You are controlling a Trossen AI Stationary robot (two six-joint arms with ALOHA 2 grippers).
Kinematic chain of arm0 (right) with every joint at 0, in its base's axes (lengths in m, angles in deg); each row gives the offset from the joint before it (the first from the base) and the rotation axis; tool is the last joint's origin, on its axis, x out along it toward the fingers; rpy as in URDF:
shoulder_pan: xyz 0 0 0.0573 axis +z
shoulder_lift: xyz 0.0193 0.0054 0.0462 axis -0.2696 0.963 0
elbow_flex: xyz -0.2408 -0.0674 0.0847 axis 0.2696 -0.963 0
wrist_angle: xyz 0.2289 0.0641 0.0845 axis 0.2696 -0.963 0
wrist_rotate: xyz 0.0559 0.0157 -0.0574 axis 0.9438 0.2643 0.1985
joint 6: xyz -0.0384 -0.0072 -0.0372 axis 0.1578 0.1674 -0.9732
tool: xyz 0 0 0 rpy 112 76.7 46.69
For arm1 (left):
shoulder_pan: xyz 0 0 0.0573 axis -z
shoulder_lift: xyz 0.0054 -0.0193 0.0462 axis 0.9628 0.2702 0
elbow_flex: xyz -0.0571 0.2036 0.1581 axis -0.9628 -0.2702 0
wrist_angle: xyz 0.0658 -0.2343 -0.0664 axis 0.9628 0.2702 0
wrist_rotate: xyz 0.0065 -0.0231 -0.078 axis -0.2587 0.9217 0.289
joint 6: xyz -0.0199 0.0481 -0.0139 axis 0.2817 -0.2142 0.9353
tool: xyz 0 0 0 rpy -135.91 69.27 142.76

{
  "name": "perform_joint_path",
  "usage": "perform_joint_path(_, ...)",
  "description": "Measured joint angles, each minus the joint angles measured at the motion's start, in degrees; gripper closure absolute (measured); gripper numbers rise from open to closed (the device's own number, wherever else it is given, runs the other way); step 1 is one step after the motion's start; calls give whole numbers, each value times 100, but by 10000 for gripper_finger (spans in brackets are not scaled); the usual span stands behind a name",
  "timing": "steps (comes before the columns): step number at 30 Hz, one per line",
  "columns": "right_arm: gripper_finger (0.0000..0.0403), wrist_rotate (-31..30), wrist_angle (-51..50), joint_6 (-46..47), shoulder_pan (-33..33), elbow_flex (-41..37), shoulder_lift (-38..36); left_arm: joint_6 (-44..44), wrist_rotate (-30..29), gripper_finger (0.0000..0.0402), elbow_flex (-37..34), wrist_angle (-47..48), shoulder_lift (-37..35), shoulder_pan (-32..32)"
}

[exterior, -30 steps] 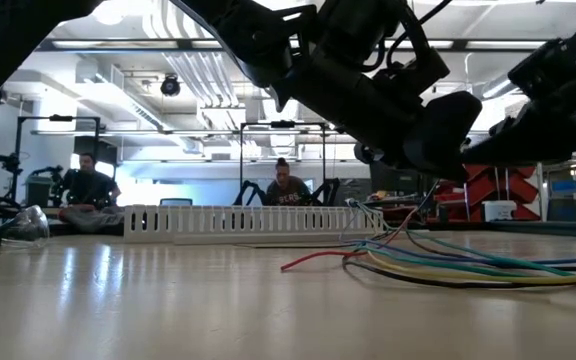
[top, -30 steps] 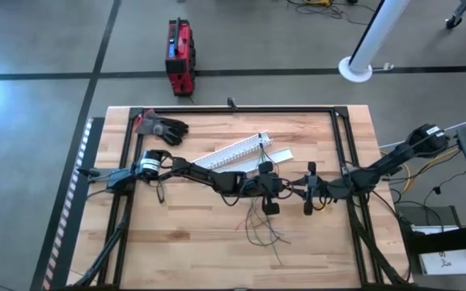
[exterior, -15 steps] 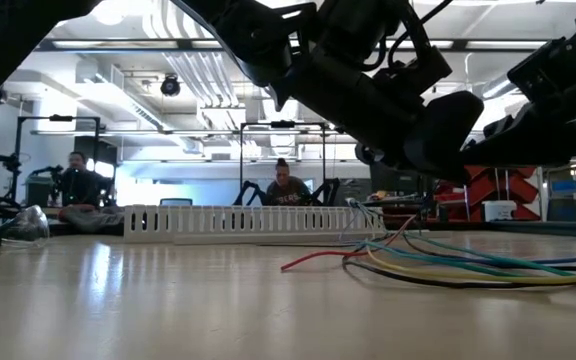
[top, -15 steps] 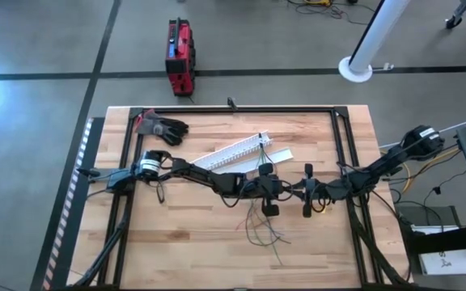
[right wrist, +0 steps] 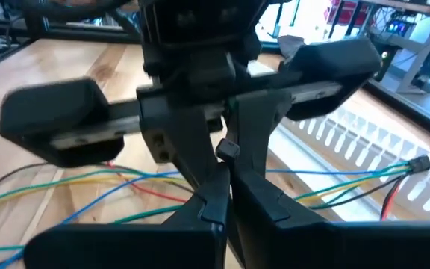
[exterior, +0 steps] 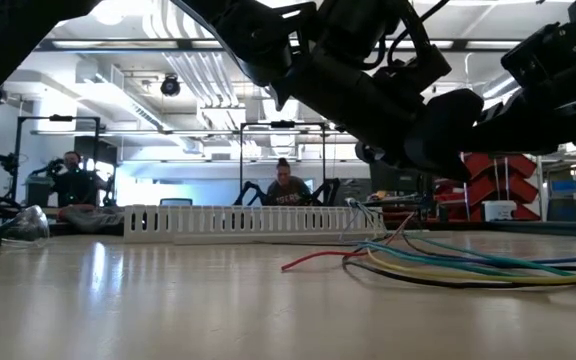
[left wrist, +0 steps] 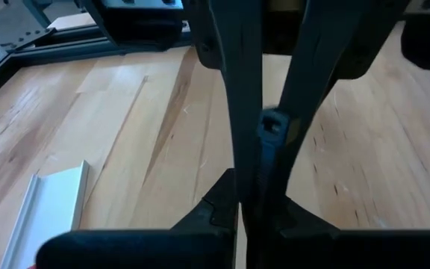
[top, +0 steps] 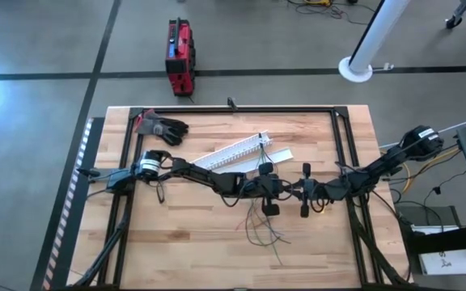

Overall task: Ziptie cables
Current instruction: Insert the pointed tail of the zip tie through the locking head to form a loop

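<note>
Right gripper above cables (top: 264,230)

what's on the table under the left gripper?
Bare wood; under the right gripper the cables fan out loose toward the near edge of the table. Their upper ends show by the white slotted duct.

Cables (exterior: 448,262) cut off at frame edge

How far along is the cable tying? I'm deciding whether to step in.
Done: nothing visible; the cables lie fanned loose on the table, with no tie around them. In hand: the left gripper pinches a small dark strip, possibly the ziptie, and the right gripper is shut, tip to tip with it. Left: bunching, looping, cinching.
</note>
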Motion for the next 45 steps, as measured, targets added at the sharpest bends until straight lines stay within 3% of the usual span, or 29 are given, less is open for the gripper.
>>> perform_joint_path(7, 396, 0, -199, 151, -66, 1, -2, 2, -2, 401, 0, 29, 4, -3)
perform_joint_path(18, 348, 112, -255, -24, -136, 170, 0, 0, -23, 401, 0, 29, 4, 2)
perform_joint_path(26, 396, 107, -260, -62, -188, 181, 0, 0, -24, 401, 0, 34, 4, 0)
perform_joint_path(36, 323, 107, -336, -53, -188, 181, -46, 0, -21, 401, 0, 32, 4, 3)
perform_joint_path(45, 280, 328, -1574, 19, -173, 181, -723, 1, -18, 401, 0, 49, 5, 2)
